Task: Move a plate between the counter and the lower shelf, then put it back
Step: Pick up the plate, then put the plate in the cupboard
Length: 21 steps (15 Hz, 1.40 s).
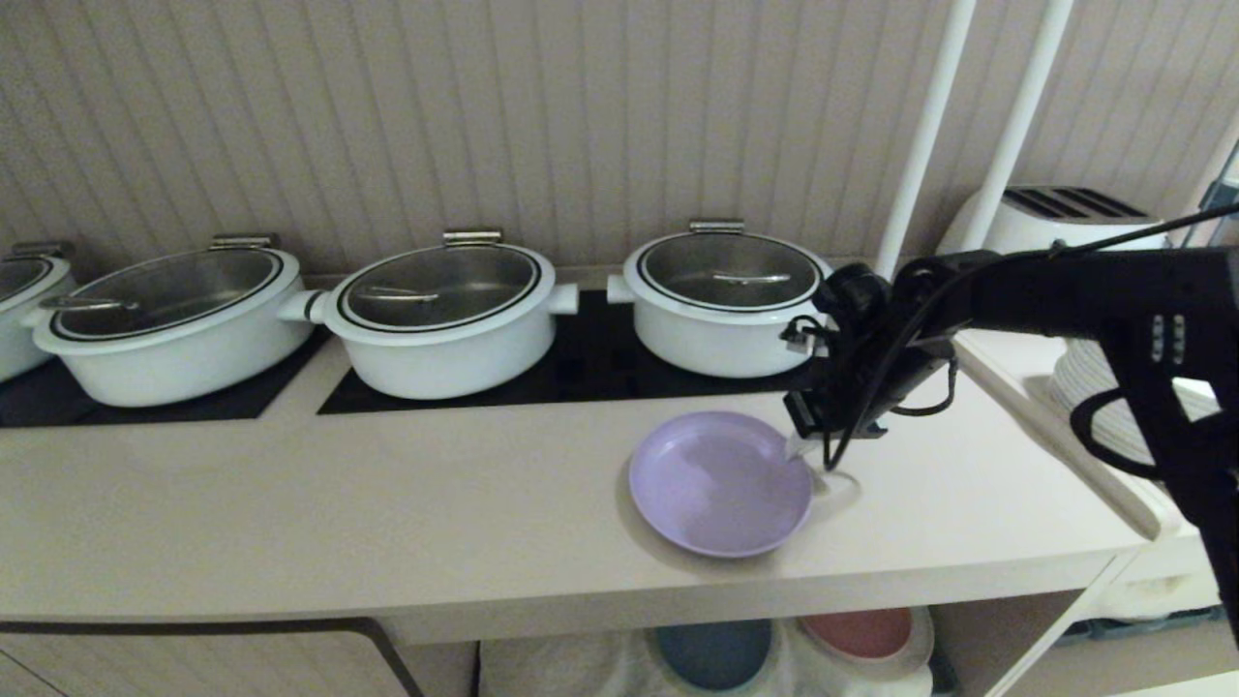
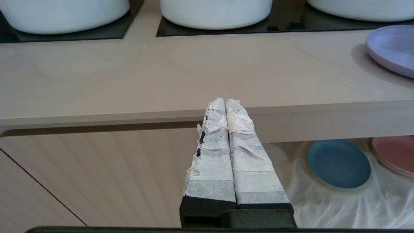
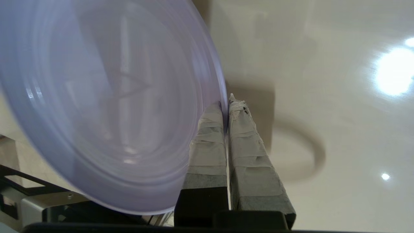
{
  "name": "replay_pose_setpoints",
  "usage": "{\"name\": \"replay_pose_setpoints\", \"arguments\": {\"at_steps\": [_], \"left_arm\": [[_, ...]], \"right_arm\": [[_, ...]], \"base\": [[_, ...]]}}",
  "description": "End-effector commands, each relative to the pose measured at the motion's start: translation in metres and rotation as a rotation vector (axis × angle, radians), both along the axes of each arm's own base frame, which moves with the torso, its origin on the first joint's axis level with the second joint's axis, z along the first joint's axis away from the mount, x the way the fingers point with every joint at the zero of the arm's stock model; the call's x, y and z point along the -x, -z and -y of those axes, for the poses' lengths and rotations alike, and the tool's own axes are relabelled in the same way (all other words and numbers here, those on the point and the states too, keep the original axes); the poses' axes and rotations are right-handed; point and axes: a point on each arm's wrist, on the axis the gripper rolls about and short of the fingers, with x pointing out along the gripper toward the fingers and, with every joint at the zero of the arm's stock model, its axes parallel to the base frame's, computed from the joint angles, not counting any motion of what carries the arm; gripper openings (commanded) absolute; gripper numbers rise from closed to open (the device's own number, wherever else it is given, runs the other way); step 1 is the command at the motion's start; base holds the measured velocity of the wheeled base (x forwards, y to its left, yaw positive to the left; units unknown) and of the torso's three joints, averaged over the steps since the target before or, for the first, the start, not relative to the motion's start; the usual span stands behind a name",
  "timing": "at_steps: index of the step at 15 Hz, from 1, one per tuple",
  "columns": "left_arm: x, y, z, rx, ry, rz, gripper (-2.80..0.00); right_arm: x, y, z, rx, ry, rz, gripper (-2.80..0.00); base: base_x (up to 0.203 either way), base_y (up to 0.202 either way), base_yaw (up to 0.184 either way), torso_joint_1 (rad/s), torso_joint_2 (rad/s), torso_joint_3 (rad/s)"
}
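Observation:
The lavender plate point(image 1: 718, 481) lies near the front edge of the beige counter point(image 1: 387, 494), slightly tilted, its right side lifted. My right gripper point(image 1: 808, 453) reaches down from the right and is shut on the plate's right rim. In the right wrist view the plate point(image 3: 106, 100) fills one side, its rim pinched between the taped fingertips of the right gripper point(image 3: 226, 105). My left gripper point(image 2: 225, 103) is shut and empty, held in front of the counter's edge point(image 2: 129, 115). The plate point(image 2: 393, 48) shows at the far side of that view. The lower shelf point(image 1: 978, 639) opens below, lined with white cloth.
Four white lidded pots point(image 1: 445, 315) stand on black panels at the back. A blue plate point(image 1: 714, 653) and a pink plate point(image 1: 860, 634) lie on the lower shelf's cloth. A white toaster point(image 1: 1060, 221) and stacked plates point(image 1: 1099, 392) stand to the right. Two white poles point(image 1: 929, 126) rise behind.

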Motion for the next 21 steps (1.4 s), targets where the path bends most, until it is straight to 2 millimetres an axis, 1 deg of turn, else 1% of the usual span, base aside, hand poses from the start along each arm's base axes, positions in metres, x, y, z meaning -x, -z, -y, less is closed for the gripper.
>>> {"name": "replay_pose_setpoints", "arguments": {"at_steps": [1,5,8,10,12,16,21], "left_arm": [[0.0,0.0,0.0,0.0,0.0,0.001,-2.8],[0.0,0.0,0.0,0.0,0.0,0.001,-2.8],[0.0,0.0,0.0,0.001,0.0,0.001,-2.8],[0.0,0.0,0.0,0.0,0.0,0.001,-2.8],[0.0,0.0,0.0,0.0,0.0,0.001,-2.8],[0.0,0.0,0.0,0.001,0.0,0.001,-2.8],[0.0,0.0,0.0,0.0,0.0,0.001,-2.8]], "right_arm": [[0.001,-0.007,0.007,-0.007,0.015,0.006,-2.8],[0.006,-0.017,0.026,-0.018,0.084,-0.031,-2.8],[0.008,-0.024,0.034,-0.045,0.139,-0.038,-2.8],[0.01,-0.031,0.04,-0.099,0.157,-0.046,-2.8],[0.012,-0.035,0.043,-0.112,0.182,-0.048,-2.8],[0.031,-0.044,0.055,-0.115,0.201,-0.061,-2.8],[0.064,-0.066,0.077,-0.116,0.238,-0.042,-2.8]], "base": [[0.0,0.0,0.0,0.0,0.0,0.0],[0.0,0.0,0.0,0.0,0.0,0.0],[0.0,0.0,0.0,0.0,0.0,0.0],[0.0,0.0,0.0,0.0,0.0,0.0],[0.0,0.0,0.0,0.0,0.0,0.0],[0.0,0.0,0.0,0.0,0.0,0.0],[0.0,0.0,0.0,0.0,0.0,0.0]]}}
